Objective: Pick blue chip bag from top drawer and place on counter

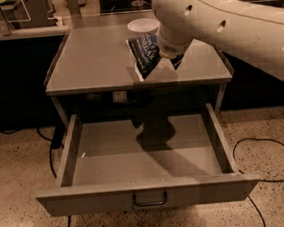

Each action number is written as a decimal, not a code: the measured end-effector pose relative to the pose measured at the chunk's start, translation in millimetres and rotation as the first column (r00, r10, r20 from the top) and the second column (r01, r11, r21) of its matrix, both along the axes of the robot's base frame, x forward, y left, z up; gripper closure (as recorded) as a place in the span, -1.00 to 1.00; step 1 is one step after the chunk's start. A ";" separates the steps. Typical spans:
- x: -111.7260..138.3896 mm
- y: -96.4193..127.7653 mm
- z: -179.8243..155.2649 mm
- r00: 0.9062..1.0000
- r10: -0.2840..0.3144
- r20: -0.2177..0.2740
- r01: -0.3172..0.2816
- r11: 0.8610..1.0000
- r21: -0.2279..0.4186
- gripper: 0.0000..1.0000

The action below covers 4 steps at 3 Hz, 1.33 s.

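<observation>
The blue chip bag (144, 54), dark blue with white lettering, hangs tilted just above the front middle of the counter (92, 60). My gripper (165, 55) is shut on the bag's right side; the big white arm hides most of it. The top drawer (146, 157) stands pulled out below the counter and shows a bare grey floor with only the arm's shadow. Its dark bar handle (150, 200) is on the front panel.
A white round bowl (142, 26) stands at the back of the counter, just behind the bag. A long pale ledge (20, 32) over dark cabinets runs behind. Black cables (264, 144) lie on the speckled floor on both sides.
</observation>
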<state>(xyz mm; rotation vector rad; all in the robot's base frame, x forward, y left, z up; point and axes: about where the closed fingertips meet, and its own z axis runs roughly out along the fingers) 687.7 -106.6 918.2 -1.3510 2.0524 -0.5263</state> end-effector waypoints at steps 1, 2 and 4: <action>11.9 9.7 -8.2 1.000 0.011 -0.023 -0.011 1.000 0.000 1.00; 23.3 17.9 -28.0 0.997 0.021 -0.069 -0.021 1.000 0.003 1.00; 34.8 25.3 -72.4 0.987 0.038 -0.157 -0.036 0.999 0.016 1.00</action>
